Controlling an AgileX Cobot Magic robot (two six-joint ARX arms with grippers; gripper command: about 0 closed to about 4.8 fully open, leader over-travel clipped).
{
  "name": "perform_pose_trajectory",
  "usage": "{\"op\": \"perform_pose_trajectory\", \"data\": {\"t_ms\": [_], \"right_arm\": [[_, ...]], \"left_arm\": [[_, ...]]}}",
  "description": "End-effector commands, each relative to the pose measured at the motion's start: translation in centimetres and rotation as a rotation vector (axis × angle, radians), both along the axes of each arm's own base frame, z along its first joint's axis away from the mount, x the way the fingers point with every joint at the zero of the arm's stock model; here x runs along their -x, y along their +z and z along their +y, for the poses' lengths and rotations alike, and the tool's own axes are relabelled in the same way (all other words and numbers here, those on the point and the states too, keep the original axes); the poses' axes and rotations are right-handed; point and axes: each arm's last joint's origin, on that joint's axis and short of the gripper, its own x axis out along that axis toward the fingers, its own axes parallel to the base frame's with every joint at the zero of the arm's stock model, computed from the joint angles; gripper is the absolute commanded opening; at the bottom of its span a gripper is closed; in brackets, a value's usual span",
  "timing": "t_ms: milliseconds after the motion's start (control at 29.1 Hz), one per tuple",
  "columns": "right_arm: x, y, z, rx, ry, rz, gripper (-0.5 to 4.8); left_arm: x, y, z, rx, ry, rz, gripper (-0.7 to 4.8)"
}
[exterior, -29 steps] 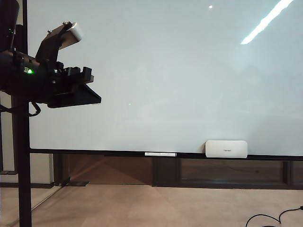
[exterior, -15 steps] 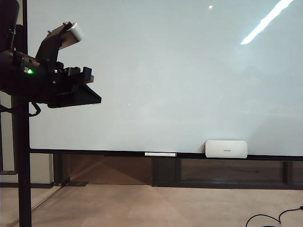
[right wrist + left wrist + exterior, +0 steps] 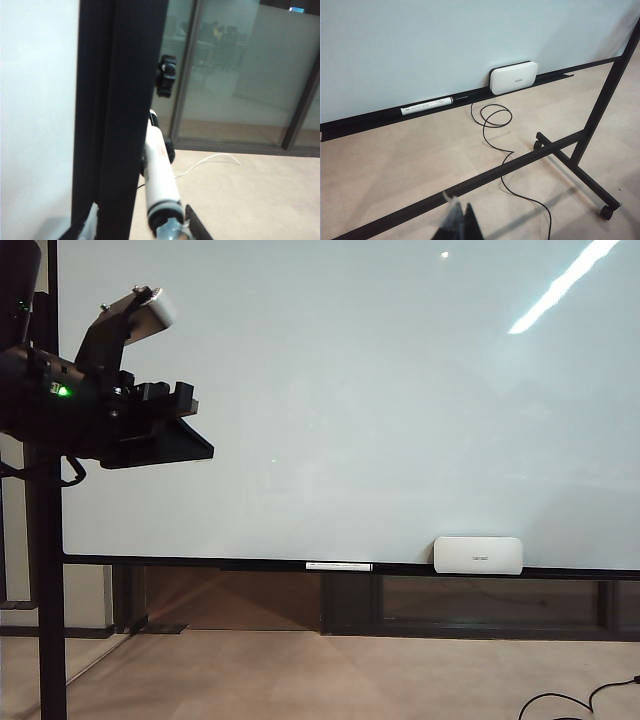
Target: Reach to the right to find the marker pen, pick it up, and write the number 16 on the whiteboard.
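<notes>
The marker pen (image 3: pixel 160 177), a white barrel with a dark band near its close end, stands along a black stand post (image 3: pixel 120 100) in the right wrist view. My right gripper (image 3: pixel 150 231) is open around its close end; the dark finger (image 3: pixel 197 227) lies beside the barrel, and the other side is partly hidden by the post. The whiteboard (image 3: pixel 350 390) is a blank glossy surface, and no number 16 shows on it. My left gripper (image 3: pixel 185 398) hovers by the board's left edge, and its tips (image 3: pixel 458 220) are shut on nothing. The right gripper is outside the exterior view.
A white eraser block (image 3: pixel 478 555) and a thin white stick (image 3: pixel 340 566) rest on the board's tray; both also show as the eraser (image 3: pixel 514 77) and the stick (image 3: pixel 426 105). A black cable (image 3: pixel 492 117) loops on the floor beside the stand's foot bar (image 3: pixel 520 160). Glass partitions (image 3: pixel 240 75) stand beyond.
</notes>
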Motion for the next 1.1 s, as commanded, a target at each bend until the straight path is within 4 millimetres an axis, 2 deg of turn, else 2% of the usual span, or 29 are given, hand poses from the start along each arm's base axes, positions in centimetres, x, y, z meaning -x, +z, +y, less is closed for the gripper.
{"op": "perform_pose_trajectory", "data": {"t_ms": [34,1101], "right_arm": [[0.04,0.76,-0.06,0.02,-0.01,-0.024,2.19],[-0.3,0.65,0.05,0.039,-0.06,-0.039,1.98]], "left_arm": [[-0.05,0.21,-0.06,0.005,-0.002,-0.012,-0.05],[-0.04,0.22,-0.08,0.007,-0.01,-0.011,-0.05]]}}
